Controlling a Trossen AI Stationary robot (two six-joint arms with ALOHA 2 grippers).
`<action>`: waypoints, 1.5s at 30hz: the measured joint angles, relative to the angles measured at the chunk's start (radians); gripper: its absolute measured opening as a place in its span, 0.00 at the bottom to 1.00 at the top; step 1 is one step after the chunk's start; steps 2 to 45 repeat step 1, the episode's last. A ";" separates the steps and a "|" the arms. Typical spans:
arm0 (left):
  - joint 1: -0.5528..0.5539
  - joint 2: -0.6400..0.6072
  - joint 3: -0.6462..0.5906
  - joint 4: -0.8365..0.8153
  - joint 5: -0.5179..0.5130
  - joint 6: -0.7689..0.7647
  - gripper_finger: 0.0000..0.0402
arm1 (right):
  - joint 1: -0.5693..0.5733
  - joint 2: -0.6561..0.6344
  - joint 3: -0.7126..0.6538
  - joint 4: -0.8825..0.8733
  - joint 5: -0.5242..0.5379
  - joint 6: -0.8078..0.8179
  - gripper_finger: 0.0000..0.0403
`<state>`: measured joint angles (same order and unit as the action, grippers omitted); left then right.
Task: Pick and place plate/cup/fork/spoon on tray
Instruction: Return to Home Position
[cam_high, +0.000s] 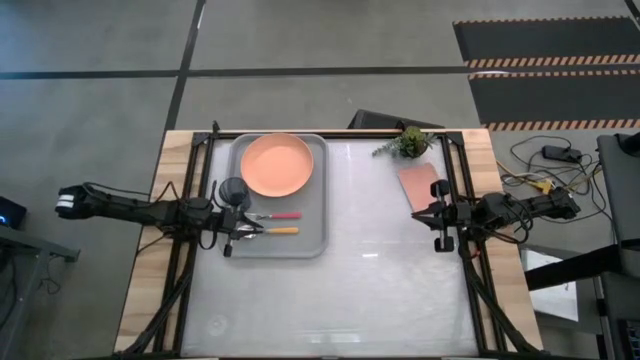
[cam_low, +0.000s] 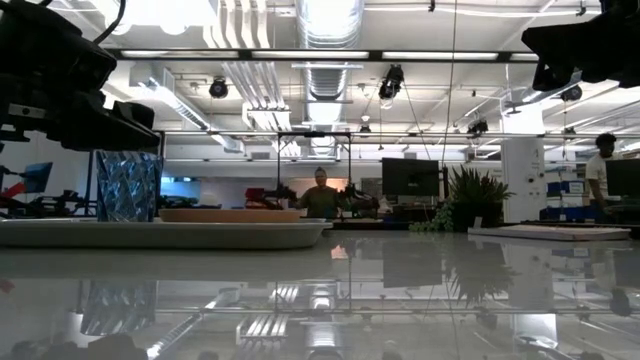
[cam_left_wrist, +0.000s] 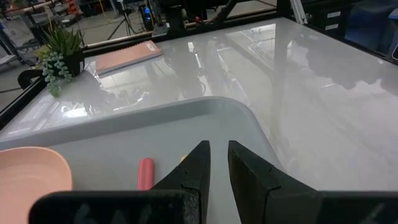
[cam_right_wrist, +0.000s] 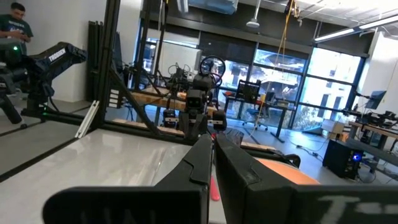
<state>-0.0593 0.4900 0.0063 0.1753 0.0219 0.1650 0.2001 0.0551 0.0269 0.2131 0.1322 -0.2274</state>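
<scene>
The spoon lies at about six o'clock on the tray, its bowl toward nine o'clock just under the left gripper, whose fingers stand slightly parted in the left wrist view with nothing seen between them. All that seems left for this arm is a clean exit: lift straight up before swinging toward nine o'clock, so the fingers do not drag the spoon or clip the cup standing at about twelve o'clock of them. Just beyond the spoon, toward twelve o'clock, the fork lies parallel, pink-red handle pointing to three o'clock, and past both sits the plate, filling the tray's far half. By this layout all four pieces look placed, so the task reads as nearly finished. The left arm reaches in level from nine o'clock, wrist low over the tray's near-left corner. The right gripper waits at the table's three o'clock edge, well apart from the tray, its fingers pressed almost together and empty, beside the pink slab and the small plant.
</scene>
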 joint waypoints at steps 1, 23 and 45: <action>0.000 0.000 0.000 0.000 0.000 0.000 0.10 | 0.000 0.000 0.000 0.000 0.000 0.000 0.02; 0.000 0.000 0.000 0.000 0.000 0.000 0.10 | 0.000 0.000 0.000 0.000 0.000 0.000 0.02; 0.000 0.000 0.000 0.000 0.000 0.000 0.10 | 0.000 0.000 0.000 0.000 0.000 0.000 0.02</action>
